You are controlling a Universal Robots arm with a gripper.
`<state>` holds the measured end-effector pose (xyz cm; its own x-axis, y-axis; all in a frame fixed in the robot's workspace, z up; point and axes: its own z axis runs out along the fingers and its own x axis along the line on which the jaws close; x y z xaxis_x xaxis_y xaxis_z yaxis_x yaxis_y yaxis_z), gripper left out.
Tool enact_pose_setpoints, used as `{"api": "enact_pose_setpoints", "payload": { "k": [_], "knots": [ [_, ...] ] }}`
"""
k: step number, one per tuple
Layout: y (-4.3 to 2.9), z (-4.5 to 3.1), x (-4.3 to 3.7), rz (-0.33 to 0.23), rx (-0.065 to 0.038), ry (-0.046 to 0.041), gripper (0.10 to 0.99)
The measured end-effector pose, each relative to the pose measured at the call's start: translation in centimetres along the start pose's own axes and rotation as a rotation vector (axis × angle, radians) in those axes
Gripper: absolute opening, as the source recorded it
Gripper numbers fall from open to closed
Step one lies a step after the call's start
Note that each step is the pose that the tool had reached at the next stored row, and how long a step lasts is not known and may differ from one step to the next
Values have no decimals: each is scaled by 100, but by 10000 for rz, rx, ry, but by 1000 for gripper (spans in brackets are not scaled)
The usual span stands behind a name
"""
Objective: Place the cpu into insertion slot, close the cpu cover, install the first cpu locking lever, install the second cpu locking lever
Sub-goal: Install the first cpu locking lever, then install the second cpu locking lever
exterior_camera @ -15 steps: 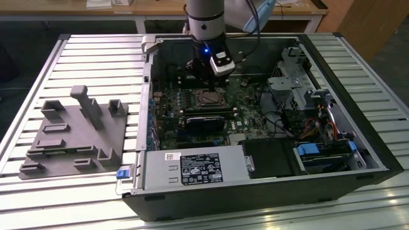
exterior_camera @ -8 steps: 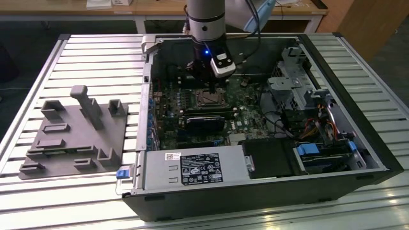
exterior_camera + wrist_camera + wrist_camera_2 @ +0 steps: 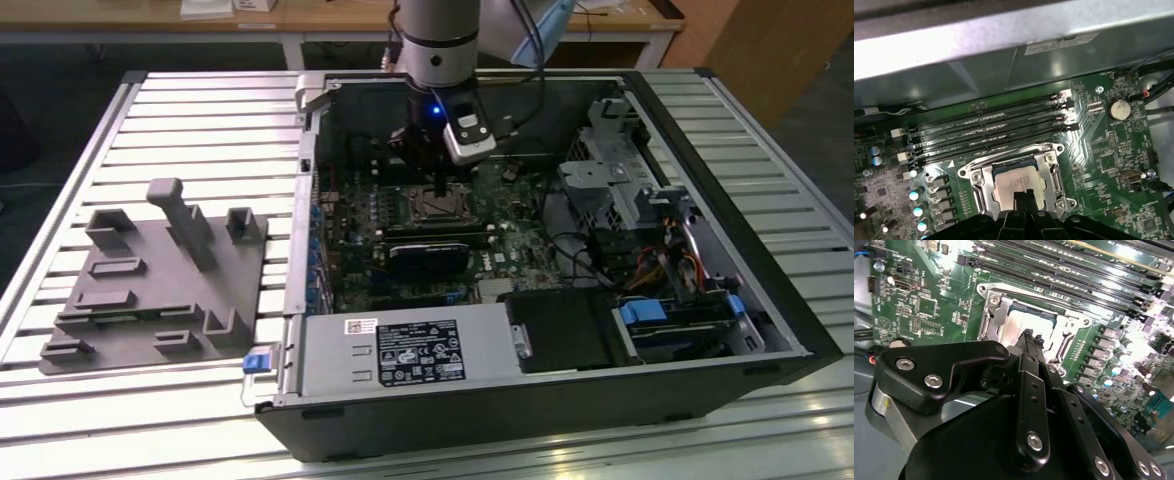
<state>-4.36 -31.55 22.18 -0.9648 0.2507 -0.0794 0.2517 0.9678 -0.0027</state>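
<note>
We found the black gripper (image 3: 1032,336) lowered inside the open dark computer case (image 3: 747,330), which lay on the slatted metal table (image 3: 160,110), its tips poised directly over the socket on the green motherboard (image 3: 1104,150). In both wrist views the fingers (image 3: 1024,197) stood drawn close together with nothing between them, their tips right at the small flat square cpu with a dull silvery-grey top (image 3: 1016,181). That chip sat in the insertion slot, framed by the thin silvery metal cpu cover (image 3: 985,176), which appeared to lie down flat around it, the chip showing through its window. We could not tell whether the tips actually touched the chip or the frame. We judged the work to be at the cover or lever stage, the chip already seated. To do this well, we thought any pressing should fall on the frame's edge and not on the chip, straight down and gently, keeping clear of the row of dark memory slots (image 3: 994,130) just beside the socket.
</note>
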Motion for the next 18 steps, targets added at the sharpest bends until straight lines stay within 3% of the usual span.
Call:
{"api": "enact_pose_setpoints", "payload": {
  "k": [2, 4, 11, 18],
  "knots": [
    [-1, 3, -16, 0, 39, 146, 106],
    [1, 6, -33, 7, 69, 227, 106],
    [15, 12, -97, 90, 122, 318, 106],
    [16, 12, -98, 90, 132, 353, 106]
  ]
}}
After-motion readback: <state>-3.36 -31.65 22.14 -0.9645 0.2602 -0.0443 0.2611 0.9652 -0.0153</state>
